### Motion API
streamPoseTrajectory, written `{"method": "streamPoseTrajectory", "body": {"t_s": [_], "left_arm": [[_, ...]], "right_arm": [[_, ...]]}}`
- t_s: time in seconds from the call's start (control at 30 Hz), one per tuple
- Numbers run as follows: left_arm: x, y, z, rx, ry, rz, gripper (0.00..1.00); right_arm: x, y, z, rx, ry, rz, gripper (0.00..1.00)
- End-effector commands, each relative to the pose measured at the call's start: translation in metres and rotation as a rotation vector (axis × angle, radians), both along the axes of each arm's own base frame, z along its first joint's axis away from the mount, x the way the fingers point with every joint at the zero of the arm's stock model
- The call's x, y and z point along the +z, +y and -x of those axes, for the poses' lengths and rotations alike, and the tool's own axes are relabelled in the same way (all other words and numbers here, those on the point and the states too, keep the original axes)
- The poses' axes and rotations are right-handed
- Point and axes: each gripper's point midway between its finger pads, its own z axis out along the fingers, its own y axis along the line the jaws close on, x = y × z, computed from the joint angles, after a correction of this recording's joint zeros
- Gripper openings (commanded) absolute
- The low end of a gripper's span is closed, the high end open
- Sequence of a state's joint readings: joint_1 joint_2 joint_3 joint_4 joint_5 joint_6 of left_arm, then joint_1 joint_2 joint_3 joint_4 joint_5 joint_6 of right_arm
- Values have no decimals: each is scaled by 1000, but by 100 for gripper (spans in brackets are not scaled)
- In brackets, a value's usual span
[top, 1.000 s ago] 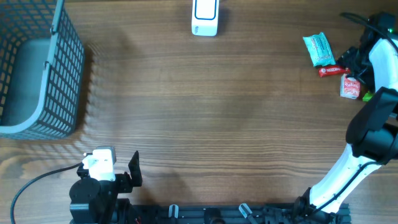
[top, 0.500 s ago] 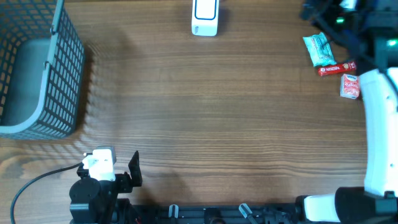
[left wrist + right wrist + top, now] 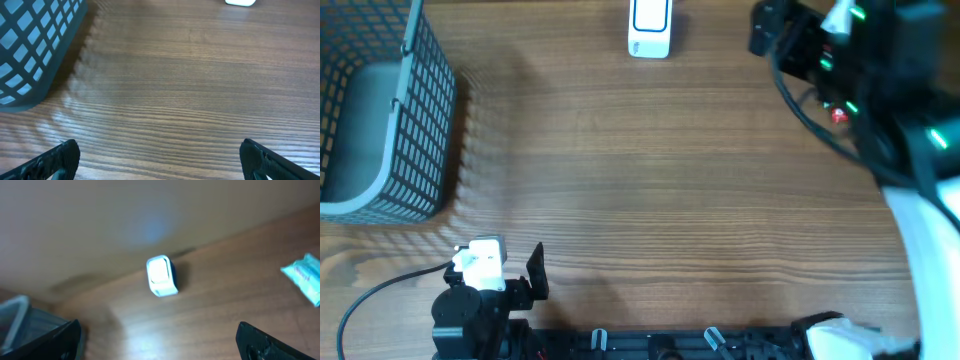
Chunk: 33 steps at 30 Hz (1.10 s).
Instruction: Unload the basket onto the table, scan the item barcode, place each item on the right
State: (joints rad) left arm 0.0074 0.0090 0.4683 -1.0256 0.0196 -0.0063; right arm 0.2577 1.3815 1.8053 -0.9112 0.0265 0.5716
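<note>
**Teal packet (image 3: pixel 304 278) lies on table (image 3: pixel 200 75), right of scanner (image 3: pixel 161 276)**

The right tool (image 3: pixel 157 342) is released, empty, and faces the white scanner. The left tool (image 3: pixel 160 165), equally released and empty, sits low over the table near the basket (image 3: pixel 30 50).

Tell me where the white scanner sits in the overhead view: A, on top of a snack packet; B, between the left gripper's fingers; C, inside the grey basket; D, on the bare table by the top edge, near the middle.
D: the white scanner stands alone on the wood at the top edge, away from the basket and the open, empty left gripper.
</note>
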Motion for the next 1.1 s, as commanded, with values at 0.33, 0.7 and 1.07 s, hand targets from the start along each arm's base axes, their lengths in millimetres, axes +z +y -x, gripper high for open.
{"method": "streamPoseTrajectory", "body": {"t_s": [0.33, 0.7, 1.07], "left_arm": [[-1, 1, -1, 8, -1, 3, 100], [-1, 1, 0, 8, -1, 3, 100], [-1, 1, -1, 8, -1, 3, 100]], "right_arm": [[35, -32, 36, -48, -116, 167, 100], [98, -49, 67, -90, -472, 234, 100], [38, -82, 127, -182, -740, 204, 100]]}}
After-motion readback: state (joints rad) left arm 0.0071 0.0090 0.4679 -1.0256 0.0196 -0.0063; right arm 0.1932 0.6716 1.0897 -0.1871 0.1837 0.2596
